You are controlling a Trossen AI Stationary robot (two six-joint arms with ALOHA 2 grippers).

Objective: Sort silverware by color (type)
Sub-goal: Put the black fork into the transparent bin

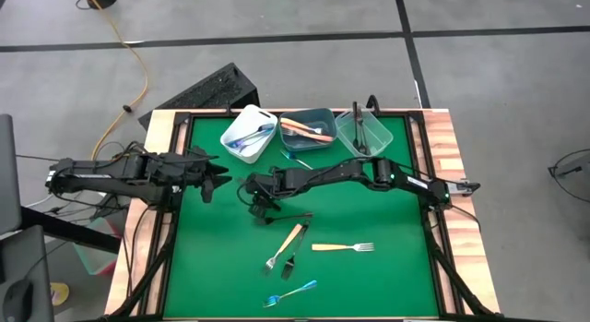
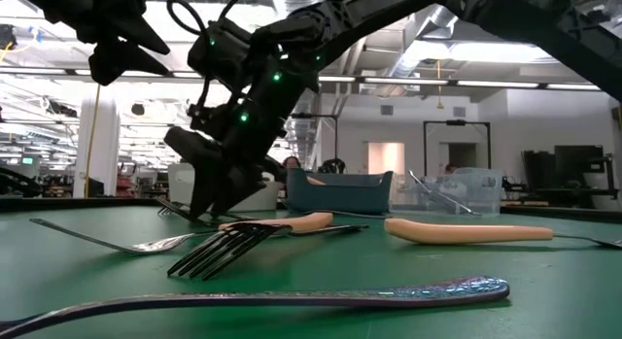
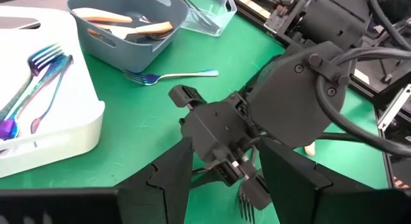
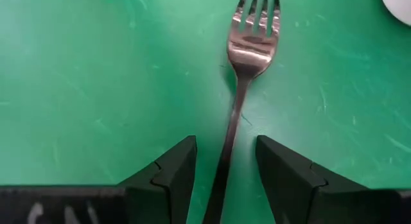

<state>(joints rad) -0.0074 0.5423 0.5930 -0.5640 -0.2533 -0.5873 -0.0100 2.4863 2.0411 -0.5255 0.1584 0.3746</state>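
A dark fork [image 4: 250,51] lies flat on the green mat [image 1: 212,257], left of centre [image 1: 293,217]. My right gripper [image 4: 225,166] is open and slants down over it. One finger stands on each side of the fork's neck, with a gap on both sides. My left gripper [image 1: 214,179] hangs open above the mat's left part, holding nothing. More silverware lies loose: two orange-handled forks [image 1: 288,241] [image 1: 343,247], two blue ones [image 1: 290,293] [image 1: 297,160].
Three bins stand along the far edge: a white one [image 1: 241,145] with blue forks, a grey-blue one [image 1: 324,147] with orange-handled pieces, and a clear one [image 1: 380,140] with dark utensils. Wooden rails [image 1: 442,165] border the mat.
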